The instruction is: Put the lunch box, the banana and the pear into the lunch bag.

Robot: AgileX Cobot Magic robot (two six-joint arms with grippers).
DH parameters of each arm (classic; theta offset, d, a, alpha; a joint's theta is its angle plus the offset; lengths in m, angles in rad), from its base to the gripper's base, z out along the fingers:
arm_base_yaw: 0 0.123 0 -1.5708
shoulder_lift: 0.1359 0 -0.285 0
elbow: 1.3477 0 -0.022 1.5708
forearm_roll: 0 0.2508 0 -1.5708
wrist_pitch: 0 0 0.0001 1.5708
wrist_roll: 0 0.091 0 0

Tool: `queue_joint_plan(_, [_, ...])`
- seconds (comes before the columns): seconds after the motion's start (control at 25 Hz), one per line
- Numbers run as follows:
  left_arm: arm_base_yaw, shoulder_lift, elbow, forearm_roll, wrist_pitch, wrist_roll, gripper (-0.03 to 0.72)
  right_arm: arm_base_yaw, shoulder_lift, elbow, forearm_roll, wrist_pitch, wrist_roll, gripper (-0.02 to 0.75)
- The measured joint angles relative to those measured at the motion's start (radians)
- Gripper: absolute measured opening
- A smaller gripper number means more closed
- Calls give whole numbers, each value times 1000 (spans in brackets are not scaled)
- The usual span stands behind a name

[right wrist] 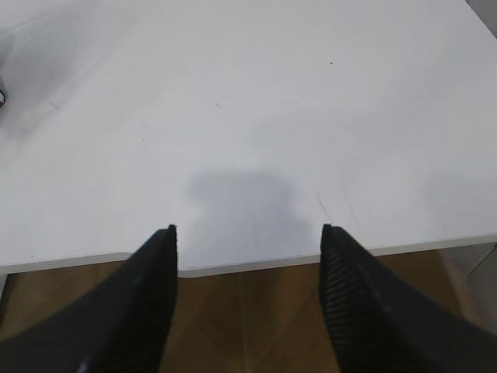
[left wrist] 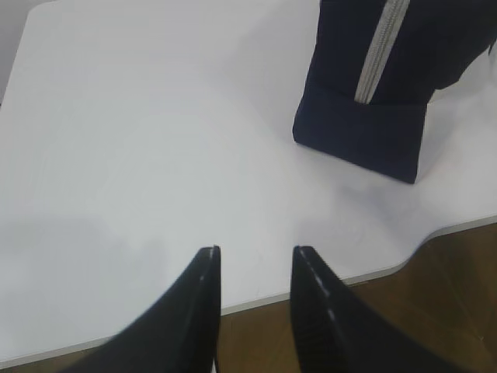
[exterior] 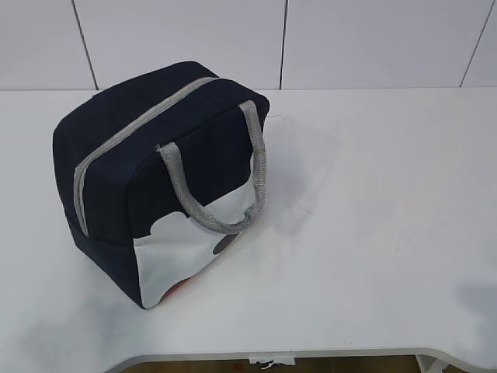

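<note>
Zipped lunch bag on the table, both grippers empty

You see the lunch bag (exterior: 159,183) upright at table (exterior: 373,233) left, zipper (exterior: 128,132) closed, contents hidden; no readable writing. Only wrist views show the left gripper (left wrist: 255,252) and right gripper (right wrist: 247,231), jaws apart, grasping nothing, over the near edge.

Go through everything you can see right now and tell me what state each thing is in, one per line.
lunch bag: upright on the table, zipper closed along the top, handle hanging down the front.
left gripper: open, empty, above the table's near edge.
right gripper: partly open, empty, above the table's near edge.
table: white; no lunch box, banana or pear visible on it.
</note>
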Motion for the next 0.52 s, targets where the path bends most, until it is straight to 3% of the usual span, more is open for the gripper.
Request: queue_joint_plan(0.52, [0,0,0,0,0,0,235,0,0,0,0,-2,0,454])
